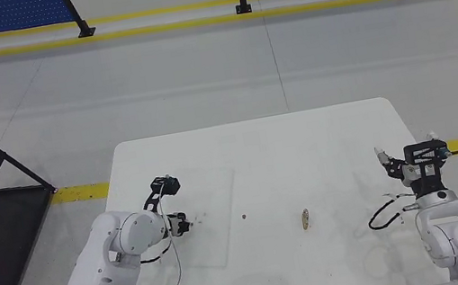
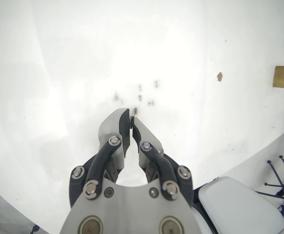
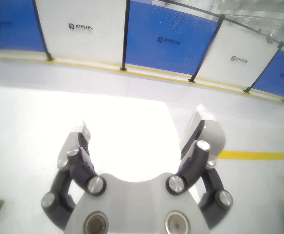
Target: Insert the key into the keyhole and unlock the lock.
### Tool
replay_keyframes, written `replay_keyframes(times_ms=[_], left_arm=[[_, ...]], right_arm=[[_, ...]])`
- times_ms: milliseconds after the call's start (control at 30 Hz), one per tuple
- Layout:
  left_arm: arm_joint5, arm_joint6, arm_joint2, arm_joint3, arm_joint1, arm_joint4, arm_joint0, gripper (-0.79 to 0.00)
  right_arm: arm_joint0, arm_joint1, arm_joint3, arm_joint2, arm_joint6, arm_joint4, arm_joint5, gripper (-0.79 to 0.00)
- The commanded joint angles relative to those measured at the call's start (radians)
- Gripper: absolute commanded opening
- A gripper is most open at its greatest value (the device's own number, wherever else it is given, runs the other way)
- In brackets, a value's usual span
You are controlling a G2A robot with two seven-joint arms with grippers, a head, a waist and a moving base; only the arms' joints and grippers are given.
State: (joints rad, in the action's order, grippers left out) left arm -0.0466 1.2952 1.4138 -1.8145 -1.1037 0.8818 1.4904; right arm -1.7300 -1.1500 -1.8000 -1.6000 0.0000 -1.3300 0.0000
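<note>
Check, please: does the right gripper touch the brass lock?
Apart. The top view shows bare table between the right gripper and the brass lock.

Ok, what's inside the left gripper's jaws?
A thin metallic tip, probably the key, pokes out of the shut left gripper. Its pads cover the rest, so its shape cannot be seen.

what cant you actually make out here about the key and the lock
1. The thin metal piece, left wrist view: the pads of the shut left gripper cover most of it; key or not, unclear.
2. The brass object, top view: too small to show a keyhole; the left wrist view's edge cuts it off.
</note>
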Motion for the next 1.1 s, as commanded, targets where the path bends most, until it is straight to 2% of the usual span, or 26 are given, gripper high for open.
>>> replay_keyframes(times_ms=[0, 133, 333, 700, 867, 1067], left_arm=[[0.0, -0.002, -0.001, 0.007, 0.001, -0.003, -0.004, -0.711], [-0.001, -0.004, -0.004, 0.016, 0.003, -0.006, -0.01, -0.785], [0.002, 0.001, 0.008, -0.009, 0.008, -0.008, -0.005, -0.785], [0.017, -0.019, 0.053, -0.151, 0.021, 0.001, 0.057, -0.785], [0.035, -0.074, 0.117, -0.164, 0.021, -0.173, 0.094, -0.785], [0.126, -0.062, 0.236, -0.11, 0.027, -0.5, 0.119, -0.785]], right_arm=[[0.0, 0.0, 0.0, 0.0, 0.0, 0.0, 0.0, 0.0], [0.0, 0.0, 0.0, 0.0, 0.0, 0.0, 0.0, 0.0], [0.0, 0.0, 0.0, 0.0, 0.0, 0.0, 0.0, 0.0], [0.0, 0.0, 0.0, 0.0, 0.0, 0.0, 0.0, 0.0], [0.0, 0.0, 0.0, 0.0, 0.0, 0.0, 0.0, 0.0], [0.0, 0.0, 0.0, 0.0, 0.0, 0.0, 0.0, 0.0]])
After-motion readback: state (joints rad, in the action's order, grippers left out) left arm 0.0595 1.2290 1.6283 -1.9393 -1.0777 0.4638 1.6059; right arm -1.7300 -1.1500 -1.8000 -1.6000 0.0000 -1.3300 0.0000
